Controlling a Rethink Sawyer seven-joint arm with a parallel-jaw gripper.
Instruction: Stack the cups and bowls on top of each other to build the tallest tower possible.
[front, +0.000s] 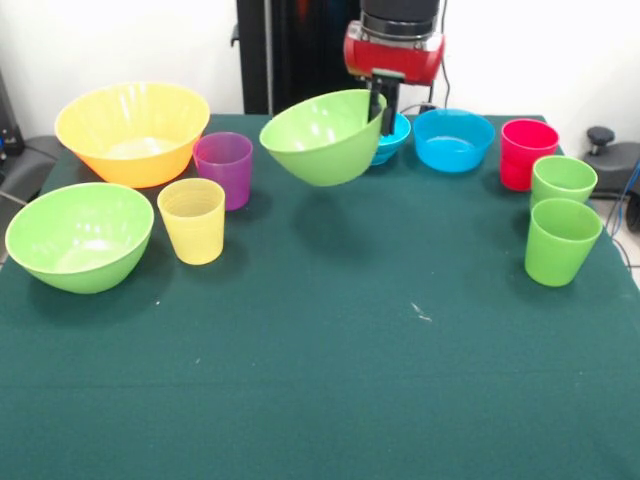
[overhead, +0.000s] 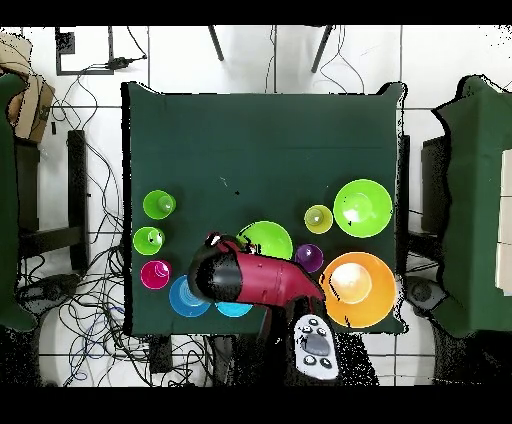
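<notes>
My gripper (front: 378, 108) is shut on the rim of a lime green bowl (front: 324, 136), which hangs tilted above the table at the back middle. From above, that bowl (overhead: 266, 239) shows beside the red arm head (overhead: 222, 275). A second lime green bowl (front: 80, 236) rests at the front left, with the large orange bowl (front: 132, 132) behind it. The pale yellow cup (front: 192, 220) and purple cup (front: 223, 169) stand to the right of them. Two blue bowls (front: 454, 139) (front: 392, 140) sit at the back. The red cup (front: 527, 153) and two light green cups (front: 562, 181) (front: 560, 241) stand at the right. No tower stands.
The dark green cloth table (front: 330, 370) spreads wide toward the front. A grey button panel is built into the arm. Cables cover the floor around the table.
</notes>
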